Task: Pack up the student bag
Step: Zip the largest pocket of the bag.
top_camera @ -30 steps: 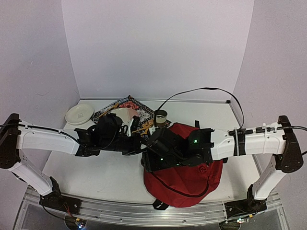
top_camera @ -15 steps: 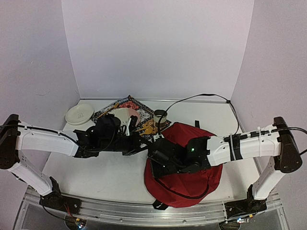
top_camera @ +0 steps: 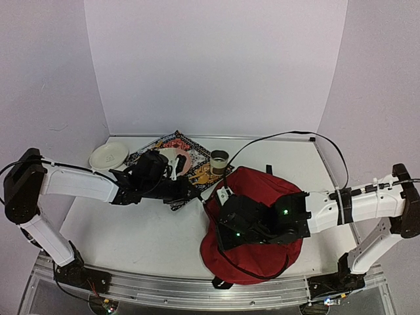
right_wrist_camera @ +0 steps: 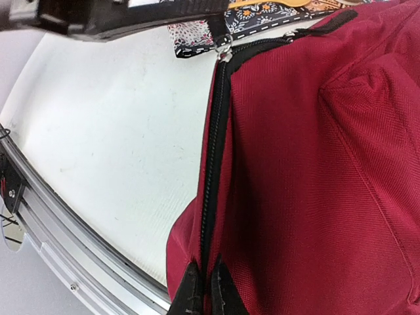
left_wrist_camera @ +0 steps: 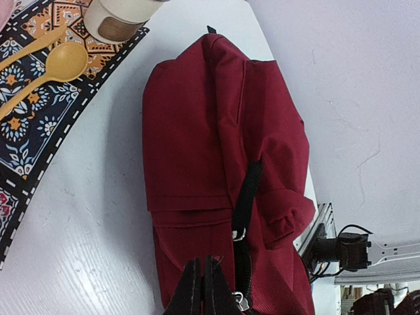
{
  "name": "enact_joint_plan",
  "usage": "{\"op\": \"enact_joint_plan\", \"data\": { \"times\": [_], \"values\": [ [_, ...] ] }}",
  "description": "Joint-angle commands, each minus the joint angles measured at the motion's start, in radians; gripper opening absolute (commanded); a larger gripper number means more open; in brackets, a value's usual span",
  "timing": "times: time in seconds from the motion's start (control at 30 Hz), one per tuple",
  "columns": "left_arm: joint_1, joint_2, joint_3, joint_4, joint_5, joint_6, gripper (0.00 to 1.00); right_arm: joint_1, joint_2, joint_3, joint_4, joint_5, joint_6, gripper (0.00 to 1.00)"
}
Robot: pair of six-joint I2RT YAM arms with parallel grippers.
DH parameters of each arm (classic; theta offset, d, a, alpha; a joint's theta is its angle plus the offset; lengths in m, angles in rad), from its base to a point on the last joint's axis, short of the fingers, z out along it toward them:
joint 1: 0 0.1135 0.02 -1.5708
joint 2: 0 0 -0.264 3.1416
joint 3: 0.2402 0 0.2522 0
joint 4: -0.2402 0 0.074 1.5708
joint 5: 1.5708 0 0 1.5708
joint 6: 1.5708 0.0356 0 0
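L arm (top_camera: pixel 79 186) is stretched rightwards, R arm (top_camera: pixel 328 215) leftwards, both kept low w/ wrists close together; L gripper (left_wrist_camera: pixel 197 289) & R gripper (right_wrist_camera: pixel 202 289) are clamped tight.

The left arm (top_camera: pixel 75 184) and right arm (top_camera: pixel 367 205) are white tubes with black joints. Behind the right tool (right_wrist_camera: pixel 202 289), a green light (top_camera: pixel 286 211) glows (small, on black casing) and a black cable (top_camera: pixel 289 133) loops. The left tool (left_wrist_camera: pixel 202 289) has slim black fingers.

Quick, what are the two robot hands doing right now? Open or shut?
Left gripper: shut, apparently pinching the black zipper pull of the dark-red fabric backpack.
Right gripper: shut on the backpack's black zipper strip.
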Motion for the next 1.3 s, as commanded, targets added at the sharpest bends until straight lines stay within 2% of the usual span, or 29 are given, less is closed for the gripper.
{"op": "enact_joint_plan", "data": {
  "times": [0.0,0.47,0.77,0.93,0.97,1.07,1.27],
  "values": [
    [0.049,0.065,0.148,-0.042,-0.142,0.126,0.0,0.054,-0.07,-0.027,-0.109,-0.101,-0.048,0.0],
    [0.062,0.264,0.373,-0.043,-0.118,0.248,0.0,0.071,-0.229,-0.07,-0.106,-0.108,-0.095,0.0],
    [0.07,0.411,0.568,-0.081,-0.062,0.316,0.0,0.067,-0.192,-0.008,-0.101,0.03,-0.085,0.0],
    [0.088,0.424,0.656,-0.146,-0.05,0.348,0.01,-0.001,-0.119,0.035,-0.09,0.051,-0.084,0.0],
    [0.097,0.417,0.659,-0.154,-0.047,0.349,0.02,-0.014,-0.104,0.044,-0.083,0.046,-0.088,0.0],
    [0.125,0.367,0.633,-0.165,-0.049,0.348,0.17,-0.06,-0.06,0.074,-0.044,0.027,-0.113,0.0],
    [0.168,0.217,0.536,-0.181,-0.085,0.357,0.53,-0.15,0.014,0.116,0.04,-0.014,-0.159,0.0]
  ]
}}
